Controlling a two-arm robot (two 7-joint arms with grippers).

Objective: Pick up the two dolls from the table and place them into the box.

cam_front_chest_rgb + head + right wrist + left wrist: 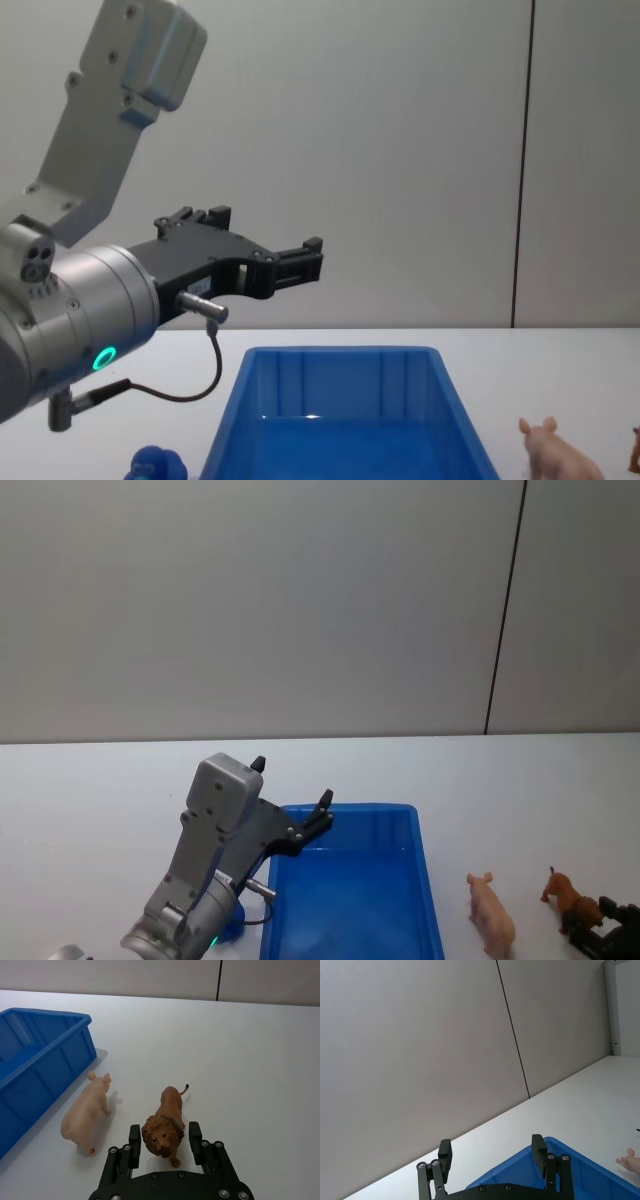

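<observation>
Pickup of the first doll is in hand: the right pincer [164,1132], spread apart, straddles the head of the reddish-brown plastic lion figurine [168,1105], standing on the flat white tabletop [250,1060] just beside the pale pink plastic pig figurine [82,1117]. Both lie outside the bright blue rectangular plastic bin [50,1012]. Next it should likely close on the lion, lift and carry it over. The left pincer [491,1146] hovers spread and empty above the bin's corner.

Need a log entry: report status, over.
Left gripper open, raised above left edge of box. Right gripper open, fingers flanking lion. Lion and pig on table, neither in box. Nothing blocking.
</observation>
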